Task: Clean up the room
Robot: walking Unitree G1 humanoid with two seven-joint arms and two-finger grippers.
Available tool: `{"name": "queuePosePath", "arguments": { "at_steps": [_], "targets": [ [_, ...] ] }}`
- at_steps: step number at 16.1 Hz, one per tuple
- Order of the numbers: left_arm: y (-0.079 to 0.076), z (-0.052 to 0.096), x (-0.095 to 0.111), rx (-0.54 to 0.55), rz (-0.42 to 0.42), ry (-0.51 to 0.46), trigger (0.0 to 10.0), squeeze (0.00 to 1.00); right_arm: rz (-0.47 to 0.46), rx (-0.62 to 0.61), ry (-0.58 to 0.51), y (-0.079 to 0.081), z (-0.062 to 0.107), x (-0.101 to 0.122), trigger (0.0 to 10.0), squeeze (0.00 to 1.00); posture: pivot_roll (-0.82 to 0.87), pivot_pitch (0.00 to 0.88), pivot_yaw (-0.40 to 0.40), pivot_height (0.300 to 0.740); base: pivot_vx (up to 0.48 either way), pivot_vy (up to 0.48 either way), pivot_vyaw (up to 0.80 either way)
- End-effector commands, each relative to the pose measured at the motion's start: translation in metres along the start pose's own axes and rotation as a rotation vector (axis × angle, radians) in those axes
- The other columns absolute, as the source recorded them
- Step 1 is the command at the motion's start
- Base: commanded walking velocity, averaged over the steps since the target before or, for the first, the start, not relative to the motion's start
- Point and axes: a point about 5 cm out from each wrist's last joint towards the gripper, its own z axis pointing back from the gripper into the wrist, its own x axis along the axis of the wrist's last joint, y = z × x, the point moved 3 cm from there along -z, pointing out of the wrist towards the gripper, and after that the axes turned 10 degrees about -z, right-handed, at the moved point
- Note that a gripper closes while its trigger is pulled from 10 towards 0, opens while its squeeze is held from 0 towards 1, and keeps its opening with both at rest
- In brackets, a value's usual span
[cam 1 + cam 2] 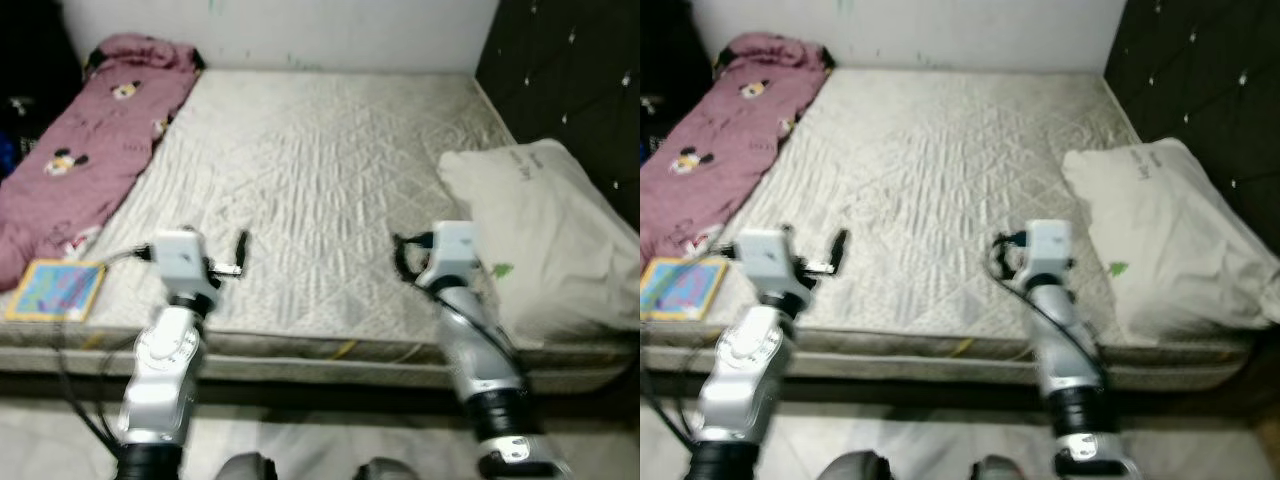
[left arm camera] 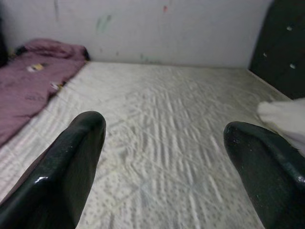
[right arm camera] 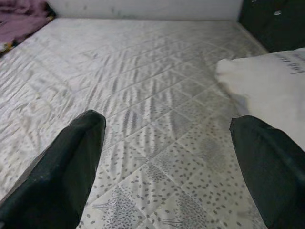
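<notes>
Left gripper [image 2: 164,157] and right gripper [image 3: 167,157] spread wide, empty, over mattress [image 1: 320,180] front edge, pillow [image 1: 540,230] at right edge, pink blanket [image 1: 80,150] along left edge, book [image 1: 55,290] at front-left corner

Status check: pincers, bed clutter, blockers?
Left pincer and right pincer open, over the mattress. Pink blanket, book and pillow untouched. Nothing in the way.
</notes>
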Motion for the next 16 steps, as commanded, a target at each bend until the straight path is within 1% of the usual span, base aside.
{"name": "queuePosePath", "arguments": {
  "at_steps": [1,3,4,11,16],
  "targets": [
    [0.0096,-0.0009,0.0036,0.019,-0.01,-0.007,10.0,0.0,-0.026,0.024,-0.006,0.0095,-0.0008,0.0035,10.0,0.0,-0.12,0.0,0.01,0.74,0.0,0.458,-0.8],
    [0.0072,-0.0008,0.0046,0.014,0.003,-0.008,10.0,0.0,-0.027,0.038,-0.008,0.0102,-0.0007,0.0037,10.0,0.0,-0.12,0.0,0.008,0.74,0.0,0.458,-0.8],
    [0.0066,-0.0004,0.0054,0.013,-0.004,-0.012,10.0,0.0,-0.028,0.043,-0.008,0.0108,-0.0006,0.0036,10.0,0.0,-0.12,0.0,0.007,0.74,0.0,0.458,0.0],
    [0.0055,0.0013,0.0092,0.006,0.002,-0.036,10.0,0.0,-0.029,0.057,-0.002,0.0127,0.0,0.0022,10.0,0.0,-0.12,0.0,0.008,0.74,0.0,0.0,0.0],
    [0.0038,0.0003,0.0101,-0.009,0.004,-0.037,10.0,0.0,-0.028,0.06,-0.001,0.0135,-0.0007,0.0027,10.0,0.0,-0.12,0.0,0.01,0.74,0.304,0.0,0.0]
  ]
}}
